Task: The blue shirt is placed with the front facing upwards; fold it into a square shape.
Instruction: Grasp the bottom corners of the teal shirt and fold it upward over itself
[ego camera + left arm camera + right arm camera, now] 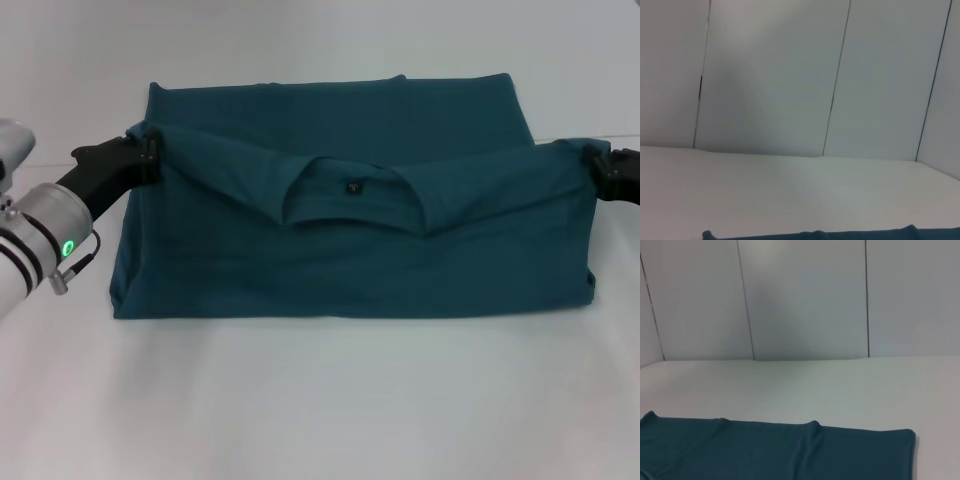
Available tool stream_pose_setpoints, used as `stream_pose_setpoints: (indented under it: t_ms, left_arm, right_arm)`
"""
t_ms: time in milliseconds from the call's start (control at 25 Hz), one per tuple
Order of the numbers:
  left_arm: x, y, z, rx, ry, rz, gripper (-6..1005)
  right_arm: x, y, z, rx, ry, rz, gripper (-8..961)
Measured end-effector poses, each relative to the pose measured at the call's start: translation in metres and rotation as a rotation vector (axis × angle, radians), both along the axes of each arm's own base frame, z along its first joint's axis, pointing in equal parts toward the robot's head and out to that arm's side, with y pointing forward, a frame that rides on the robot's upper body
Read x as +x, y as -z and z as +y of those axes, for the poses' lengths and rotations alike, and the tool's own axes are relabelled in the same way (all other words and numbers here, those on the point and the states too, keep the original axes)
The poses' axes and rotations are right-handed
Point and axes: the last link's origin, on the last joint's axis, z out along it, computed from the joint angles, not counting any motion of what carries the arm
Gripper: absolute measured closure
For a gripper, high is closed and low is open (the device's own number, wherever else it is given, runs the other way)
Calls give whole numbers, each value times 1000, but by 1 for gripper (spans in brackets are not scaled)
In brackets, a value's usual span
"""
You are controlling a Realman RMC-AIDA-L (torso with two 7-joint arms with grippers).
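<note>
The blue shirt (350,200) lies across the white table (320,400), its neckline half lifted and folded toward the far side, with the collar and small dark label (352,186) near the middle. My left gripper (150,155) is shut on the shirt's left shoulder edge. At the right edge of the head view, my right gripper (596,165) is shut on the right shoulder edge. Both hold the fabric slightly raised, so the fold sags between them. The left wrist view shows only a thin strip of shirt (840,235); the right wrist view shows the flat far part of the shirt (775,450).
A pale panelled wall (805,300) stands behind the table. Bare white tabletop surrounds the shirt on every side, with a wide stretch in front of it.
</note>
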Motion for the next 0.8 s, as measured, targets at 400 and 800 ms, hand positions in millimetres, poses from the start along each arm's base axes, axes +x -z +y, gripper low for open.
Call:
stream_pose_setpoints:
  t_ms: [400,800]
  left_arm:
    - [1,0,3,15,-12,5,962]
    - [0,16,-2,7,-17,62,958]
  right_arm:
    - [-4,1,9,1,15,-28,854]
    - [-5,13,20,-8,81,-68,826]
